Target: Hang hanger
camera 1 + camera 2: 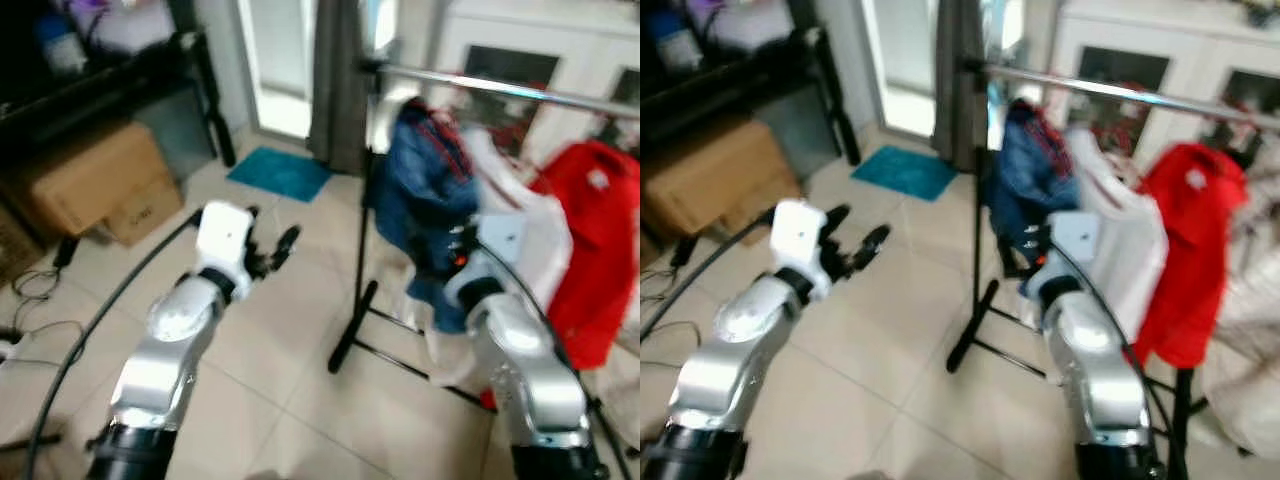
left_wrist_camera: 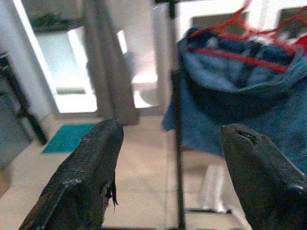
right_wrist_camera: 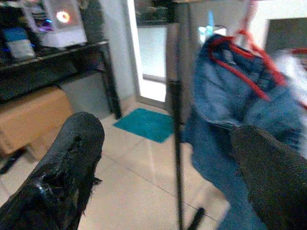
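A black clothes rack (image 1: 362, 270) with a silver rail (image 1: 520, 92) is seen standing on the beige tiled floor (image 1: 290, 330). A blue denim garment (image 1: 420, 190) on a red hanger (image 2: 240, 55), a white garment (image 1: 520, 235) and a red garment (image 1: 590, 240) are hung from the rail. A teal mat (image 1: 280, 172) and cardboard boxes (image 1: 95, 185) are laid on the floor.

Daylight pours in from the doorway (image 1: 278, 70) at the back, blown out to near white, and it throws a pale sheen across the floor tiles (image 1: 290, 330). Head views are smeared with motion blur all over, so the clothes rail (image 1: 520, 92) and the red garment (image 1: 590, 240) have soft edges. The shelf corner (image 1: 90, 60) on the left sits in deep shade. Wrist views are soft too, with the background behind the near black fingers (image 2: 86, 177) out of focus, and the white cabinet (image 2: 216, 12) is washed out.
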Robot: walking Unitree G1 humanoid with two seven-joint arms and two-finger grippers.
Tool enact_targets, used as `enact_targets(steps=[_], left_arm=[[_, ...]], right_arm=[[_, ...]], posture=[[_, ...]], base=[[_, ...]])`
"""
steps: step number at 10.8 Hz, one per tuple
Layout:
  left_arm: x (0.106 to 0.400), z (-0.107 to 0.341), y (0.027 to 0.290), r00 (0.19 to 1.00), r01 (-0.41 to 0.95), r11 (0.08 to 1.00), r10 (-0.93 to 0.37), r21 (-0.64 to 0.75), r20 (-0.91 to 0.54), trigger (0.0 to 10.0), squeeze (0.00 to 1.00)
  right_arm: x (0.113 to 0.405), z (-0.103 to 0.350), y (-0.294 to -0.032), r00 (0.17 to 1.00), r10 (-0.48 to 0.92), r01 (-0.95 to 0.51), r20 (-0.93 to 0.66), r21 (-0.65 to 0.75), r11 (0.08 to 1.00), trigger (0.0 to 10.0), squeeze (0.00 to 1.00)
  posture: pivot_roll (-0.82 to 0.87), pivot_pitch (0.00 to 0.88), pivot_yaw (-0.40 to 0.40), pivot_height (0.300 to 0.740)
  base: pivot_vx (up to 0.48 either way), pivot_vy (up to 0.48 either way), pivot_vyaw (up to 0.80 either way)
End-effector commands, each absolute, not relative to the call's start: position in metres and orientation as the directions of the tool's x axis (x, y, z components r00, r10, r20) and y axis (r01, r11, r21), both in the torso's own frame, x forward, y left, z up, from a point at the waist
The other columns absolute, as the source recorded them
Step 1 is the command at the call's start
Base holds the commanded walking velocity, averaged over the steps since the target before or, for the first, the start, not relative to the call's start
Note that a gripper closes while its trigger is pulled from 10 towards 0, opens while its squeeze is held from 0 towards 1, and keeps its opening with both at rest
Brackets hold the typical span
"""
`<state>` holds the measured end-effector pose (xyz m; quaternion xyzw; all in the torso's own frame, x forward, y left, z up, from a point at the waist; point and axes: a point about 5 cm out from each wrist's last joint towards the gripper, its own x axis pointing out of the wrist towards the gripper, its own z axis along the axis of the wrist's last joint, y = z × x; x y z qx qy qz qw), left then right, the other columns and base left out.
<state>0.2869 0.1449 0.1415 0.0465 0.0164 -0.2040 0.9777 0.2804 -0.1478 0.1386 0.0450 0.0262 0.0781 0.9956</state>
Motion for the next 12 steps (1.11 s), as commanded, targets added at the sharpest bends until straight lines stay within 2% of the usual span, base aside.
enact_targets(steps=[1,3,5,9,12], left_arm=[[0.289,0.144,0.144,0.913,0.408,0.908,-0.406,0.092,-0.048,10.0,0.0],[0.294,0.148,0.145,0.908,0.419,0.902,-0.416,0.109,-0.051,10.0,0.0],[0.289,0.144,0.146,0.909,0.417,0.905,-0.413,0.087,-0.057,10.0,0.0],[0.291,0.147,0.146,0.903,0.429,0.9,-0.426,0.076,-0.051,10.0,0.0],[0.294,0.147,0.134,0.866,0.5,0.858,-0.496,0.115,-0.064,10.0,0.0]], right_arm=[[0.282,0.139,-0.154,0.992,0.121,-0.117,-0.041,0.09,0.989,10.0,0.0],[0.288,0.142,-0.152,0.993,0.111,-0.108,-0.031,0.095,0.99,10.0,0.0],[0.289,0.141,-0.153,0.994,0.105,-0.1,-0.039,0.099,0.99,10.0,0.0],[0.29,0.151,-0.16,0.996,0.086,-0.087,0.009,0.043,0.995,10.0,0.0],[0.295,0.157,-0.173,0.999,0.042,-0.042,0.021,0.03,0.999,10.0,0.0]], posture=[[-0.03,0.0,0.075,0.74],[-0.02,0.0,0.067,0.74],[-0.02,0.0,0.073,0.74],[-0.03,0.0,0.073,0.74],[-0.03,0.0,0.061,0.74]], base=[[0.266,0.0,0.0],[0.266,0.0,0.0],[0.291,0.0,-0.65],[0.301,0.0,0.0],[0.306,0.0,0.0]])
